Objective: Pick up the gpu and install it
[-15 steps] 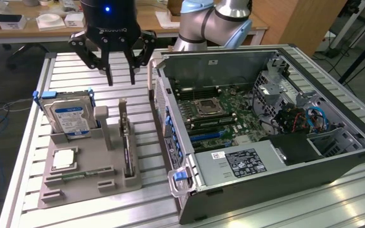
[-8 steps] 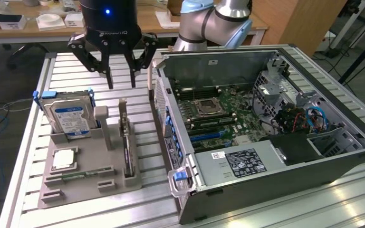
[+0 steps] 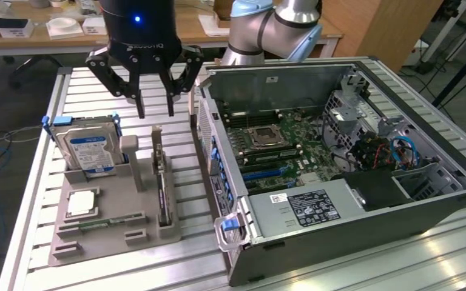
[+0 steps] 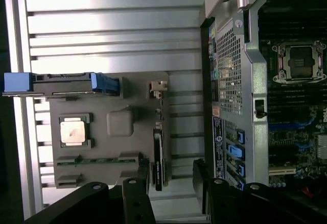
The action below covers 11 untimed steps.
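- Black pincer (image 3: 155,113): I see its fingers spread apart, holding nothing.
- Dark flat rectangular gpu (image 3: 162,194) stands on edge below it, in a grey holder (image 3: 104,239).

A slatted aluminium worktop (image 3: 75,100) carries a grey parts holder (image 3: 104,250) just beside an open computer case (image 3: 363,239), near its long edge.
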### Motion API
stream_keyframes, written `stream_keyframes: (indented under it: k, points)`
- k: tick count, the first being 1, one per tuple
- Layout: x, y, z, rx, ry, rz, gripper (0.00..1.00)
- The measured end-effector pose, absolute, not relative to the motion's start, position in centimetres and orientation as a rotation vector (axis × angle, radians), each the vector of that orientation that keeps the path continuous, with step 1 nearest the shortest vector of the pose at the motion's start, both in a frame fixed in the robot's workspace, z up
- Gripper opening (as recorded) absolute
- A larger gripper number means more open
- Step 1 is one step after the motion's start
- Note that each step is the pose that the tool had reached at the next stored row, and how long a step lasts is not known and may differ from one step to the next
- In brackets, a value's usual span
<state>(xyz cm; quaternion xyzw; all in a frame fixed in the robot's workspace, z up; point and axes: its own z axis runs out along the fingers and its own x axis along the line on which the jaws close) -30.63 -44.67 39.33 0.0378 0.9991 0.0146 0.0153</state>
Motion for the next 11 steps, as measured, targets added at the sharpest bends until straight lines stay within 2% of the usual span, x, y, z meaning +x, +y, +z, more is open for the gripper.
stream_keyframes:
  k: [11]
  points:
    - [-30.7, -46.1, 39.3, 0.119, 3.108, 0.043, 0.47]
